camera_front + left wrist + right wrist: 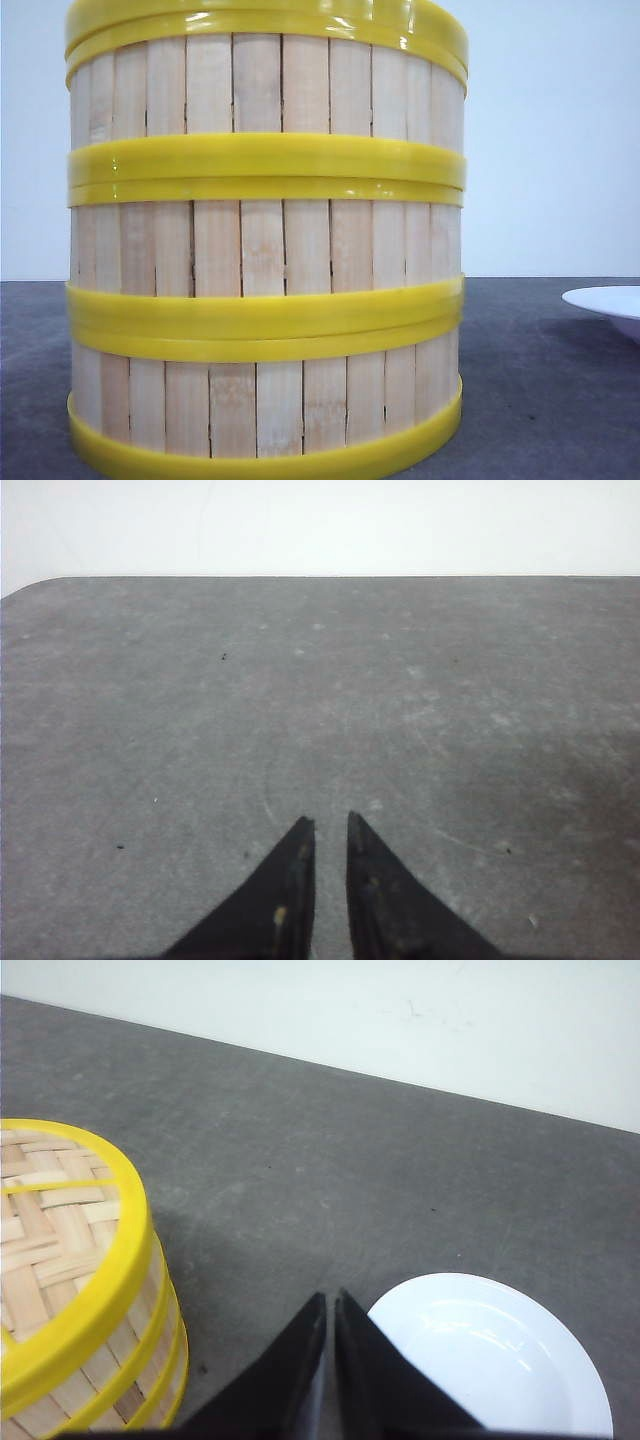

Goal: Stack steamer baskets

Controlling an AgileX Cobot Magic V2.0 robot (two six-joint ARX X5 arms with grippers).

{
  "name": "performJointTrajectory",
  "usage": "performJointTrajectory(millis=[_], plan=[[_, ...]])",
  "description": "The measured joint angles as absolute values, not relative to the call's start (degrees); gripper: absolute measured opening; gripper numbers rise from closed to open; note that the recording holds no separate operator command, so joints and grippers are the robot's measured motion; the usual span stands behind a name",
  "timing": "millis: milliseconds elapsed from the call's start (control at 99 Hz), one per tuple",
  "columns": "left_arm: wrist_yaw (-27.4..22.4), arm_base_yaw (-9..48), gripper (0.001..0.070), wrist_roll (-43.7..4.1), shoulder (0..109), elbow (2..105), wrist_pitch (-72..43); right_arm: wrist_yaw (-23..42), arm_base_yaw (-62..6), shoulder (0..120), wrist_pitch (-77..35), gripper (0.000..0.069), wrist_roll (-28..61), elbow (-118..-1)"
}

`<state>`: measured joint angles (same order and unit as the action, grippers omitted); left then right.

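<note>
Steamer baskets [265, 250] are seen stacked three high beside the right gripper [330, 1305], tips nearly together, empty; left gripper [330, 825] likewise, farther off.

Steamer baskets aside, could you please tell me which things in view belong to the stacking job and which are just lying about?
Belong to the job:
- steamer baskets, all three stacked in one column

Just lying about:
- white plate, on the table to the stack's right, apart from it

The steamer baskets [265, 240] run off the top and bottom edges, and the white plate [610, 305] at three o'clock is cut off.
</note>
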<state>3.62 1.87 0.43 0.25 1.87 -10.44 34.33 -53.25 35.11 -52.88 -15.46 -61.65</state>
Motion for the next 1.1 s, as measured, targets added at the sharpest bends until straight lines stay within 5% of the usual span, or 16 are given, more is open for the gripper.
performJointTrajectory(millis=[1101], plan=[[3.62, 1.87, 0.0032, 0.43, 0.25, 1.87, -10.44, 36.01, -50.09, 34.89, -51.42, 0.001, -10.79, -61.65]])
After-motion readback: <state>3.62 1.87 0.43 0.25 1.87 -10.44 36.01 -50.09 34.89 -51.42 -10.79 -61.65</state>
